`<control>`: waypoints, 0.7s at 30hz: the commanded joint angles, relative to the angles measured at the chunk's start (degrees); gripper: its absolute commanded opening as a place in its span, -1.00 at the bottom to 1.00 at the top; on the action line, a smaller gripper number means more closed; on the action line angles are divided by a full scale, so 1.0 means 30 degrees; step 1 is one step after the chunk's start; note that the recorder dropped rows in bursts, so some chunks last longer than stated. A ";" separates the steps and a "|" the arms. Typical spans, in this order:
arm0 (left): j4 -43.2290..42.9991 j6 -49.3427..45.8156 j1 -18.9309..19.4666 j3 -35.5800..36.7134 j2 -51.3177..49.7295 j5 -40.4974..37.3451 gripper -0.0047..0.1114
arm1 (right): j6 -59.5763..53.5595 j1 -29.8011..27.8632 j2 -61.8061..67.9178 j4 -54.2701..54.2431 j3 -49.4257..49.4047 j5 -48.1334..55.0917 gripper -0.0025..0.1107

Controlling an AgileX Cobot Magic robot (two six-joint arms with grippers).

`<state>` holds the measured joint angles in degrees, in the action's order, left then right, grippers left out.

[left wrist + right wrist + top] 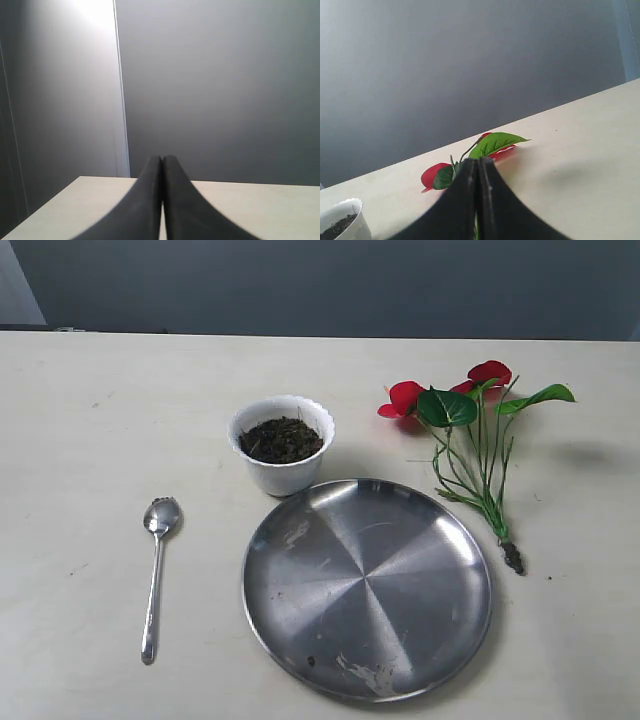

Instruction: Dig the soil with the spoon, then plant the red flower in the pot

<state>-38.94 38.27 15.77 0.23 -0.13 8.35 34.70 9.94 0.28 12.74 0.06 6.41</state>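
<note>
The white scalloped pot (283,472) stands at mid-table, filled with dark soil (281,439). The silver spoon (157,570) lies to its left, bowl toward the back, handle toward the front. The red flower (470,430) lies flat on the right, blooms at the back and dark root tip toward the front. Neither gripper shows in the exterior view. My left gripper (162,158) is shut and empty above bare table. My right gripper (478,160) is shut and empty too, with the red flower (495,142) just beyond its tips and the pot (345,227) off to one side.
A large round steel plate (300,540) with a few smudges lies in front of the pot, between the spoon and the flower. The table (80,410) is pale and ends at a dark grey wall at the back.
</note>
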 commanded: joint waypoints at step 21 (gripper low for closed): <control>0.0040 0.0048 -0.0180 -0.0078 0.0045 0.0077 -0.91 | 0.4977 -0.0050 -0.0092 -0.4625 -0.0022 -0.8385 -0.97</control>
<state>-38.94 38.27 15.77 0.23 -0.13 8.35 48.44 9.94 0.25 -3.40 0.06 -14.50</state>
